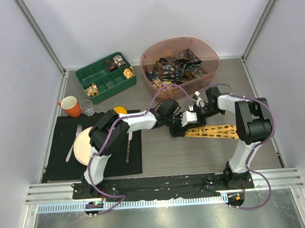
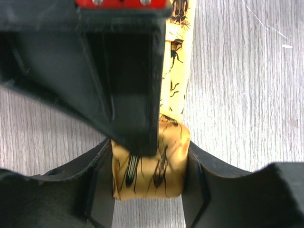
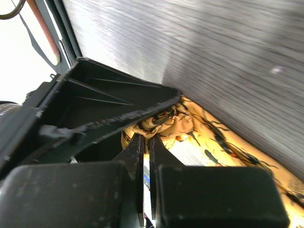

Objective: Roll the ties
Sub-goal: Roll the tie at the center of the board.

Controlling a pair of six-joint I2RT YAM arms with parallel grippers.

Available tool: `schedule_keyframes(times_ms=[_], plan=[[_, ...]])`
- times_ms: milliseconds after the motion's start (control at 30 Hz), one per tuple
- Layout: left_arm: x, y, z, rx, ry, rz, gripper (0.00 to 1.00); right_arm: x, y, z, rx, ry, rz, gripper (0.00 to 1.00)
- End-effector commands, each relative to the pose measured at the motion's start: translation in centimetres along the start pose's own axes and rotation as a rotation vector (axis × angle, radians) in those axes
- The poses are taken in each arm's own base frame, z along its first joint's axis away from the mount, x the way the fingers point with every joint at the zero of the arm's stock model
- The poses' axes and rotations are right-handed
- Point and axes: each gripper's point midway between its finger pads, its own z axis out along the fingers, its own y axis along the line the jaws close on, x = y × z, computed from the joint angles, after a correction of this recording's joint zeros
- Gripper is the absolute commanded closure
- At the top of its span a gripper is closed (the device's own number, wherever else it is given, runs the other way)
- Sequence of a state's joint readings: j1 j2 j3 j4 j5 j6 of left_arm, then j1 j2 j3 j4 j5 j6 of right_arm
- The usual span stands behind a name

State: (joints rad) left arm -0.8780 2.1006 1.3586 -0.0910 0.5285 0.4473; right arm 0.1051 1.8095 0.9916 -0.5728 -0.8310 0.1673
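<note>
A yellow-orange tie point(image 1: 217, 132) with dark insect prints lies flat on the wooden table right of centre, its left end rolled up. In the left wrist view my left gripper point(image 2: 149, 178) is half open around that roll point(image 2: 159, 178), one finger on each side, and the flat strip point(image 2: 176, 71) runs away from it. My right gripper point(image 1: 190, 118) reaches in from the right. In the right wrist view it point(image 3: 146, 137) is nearly closed, its tips in the bunched fabric point(image 3: 166, 121) of the roll. Dark printed ties point(image 1: 175, 67) lie heaped in the pink bowl.
The pink bowl point(image 1: 210, 52) stands at the back centre, with a green compartment tray point(image 1: 102, 83) to its left. On the left are an orange mug point(image 1: 69, 105), a glass point(image 1: 87, 107) and a black mat point(image 1: 60, 167) bearing a plate point(image 1: 81, 143) and cutlery.
</note>
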Motion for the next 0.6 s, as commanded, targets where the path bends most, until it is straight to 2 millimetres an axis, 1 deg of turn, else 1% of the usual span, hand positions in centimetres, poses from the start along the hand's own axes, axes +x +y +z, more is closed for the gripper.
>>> schedule_keyframes(times_ms=[0, 133, 233, 333, 367, 433, 533, 567], plan=[[6.5, -2.0, -0.1, 0.046, 0.162, -0.18, 0.47, 2.1, -7.6, 0.1, 0.32, 0.068, 0.041, 0.99], [5.0, -1.8, -0.2, 0.04, 0.103, -0.174, 0.44, 2.4, -8.4, -0.4, 0.36, 0.075, 0.064, 0.99], [4.2, -1.7, -0.2, 0.038, 0.069, -0.173, 0.42, 2.5, -8.9, -0.7, 0.386, 0.081, 0.074, 0.99], [3.3, -1.6, -0.2, 0.038, 0.023, -0.156, 0.39, 2.3, -9.1, -1.0, 0.412, 0.077, 0.077, 0.99], [2.8, -1.7, -0.3, 0.043, 0.005, -0.159, 0.35, 2.3, -9.2, -1.1, 0.421, 0.078, 0.079, 0.99], [2.2, -1.5, -0.2, 0.046, -0.022, -0.152, 0.34, 2.2, -9.3, -1.4, 0.442, 0.08, 0.08, 0.99], [1.9, -1.6, 0.0, 0.051, -0.031, -0.171, 0.33, 1.9, -9.5, -1.8, 0.469, 0.075, 0.082, 0.99], [1.2, -1.2, 0.1, 0.042, -0.058, -0.156, 0.32, 1.7, -9.5, -1.9, 0.476, 0.071, 0.077, 0.99]])
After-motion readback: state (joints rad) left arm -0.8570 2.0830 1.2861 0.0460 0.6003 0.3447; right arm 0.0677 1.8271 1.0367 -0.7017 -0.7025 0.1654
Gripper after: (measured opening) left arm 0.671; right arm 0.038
